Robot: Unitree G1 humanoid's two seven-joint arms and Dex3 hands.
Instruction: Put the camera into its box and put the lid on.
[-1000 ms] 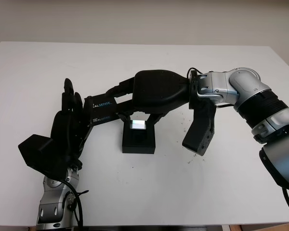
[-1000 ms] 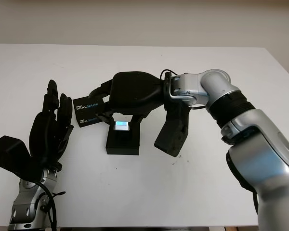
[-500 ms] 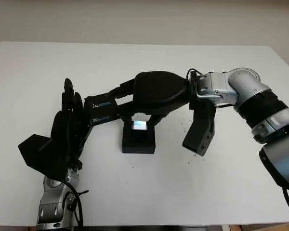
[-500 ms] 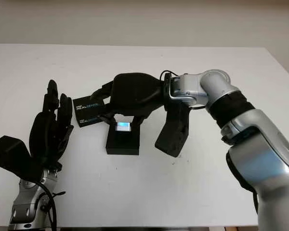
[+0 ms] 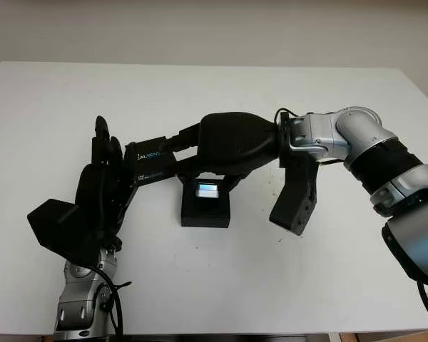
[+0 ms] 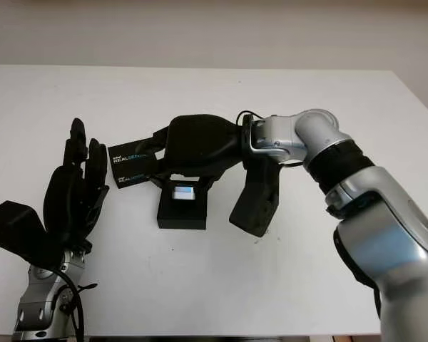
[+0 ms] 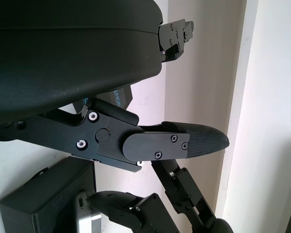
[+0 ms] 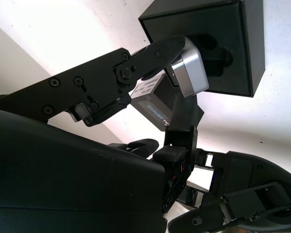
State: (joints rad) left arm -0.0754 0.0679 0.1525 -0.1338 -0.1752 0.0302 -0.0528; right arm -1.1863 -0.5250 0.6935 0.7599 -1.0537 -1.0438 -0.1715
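Over the middle of the white tabletop (image 5: 328, 271), the right hand (image 5: 214, 160) reaches across from the right side and holds the small silver camera (image 5: 208, 189) in its fingertips, right at the open top of the black box (image 5: 205, 211). In the right wrist view the fingers (image 8: 150, 53) are curled onto the camera (image 8: 190, 73), which is tilted, with all of it still outside the box's cavity (image 8: 218, 48), above the rim. The camera's long axis looks to run side to side across the box, its bright face turned upward toward the head cameras.

The box stands upright on the tabletop, open side up. Its lid (image 5: 151, 163), a flat black piece with pale lettering, lies just behind and to the left of the box, partly beneath the right hand's fingers; whether the lid touches the box cannot be told.

At the left side of the tabletop, the left hand (image 5: 103, 182) is open and holds nothing, fingers pointing away from the robot, close to the left end of the lid. A black camera housing (image 5: 294, 196) hangs below the right wrist, to the right of the box and apart from it.
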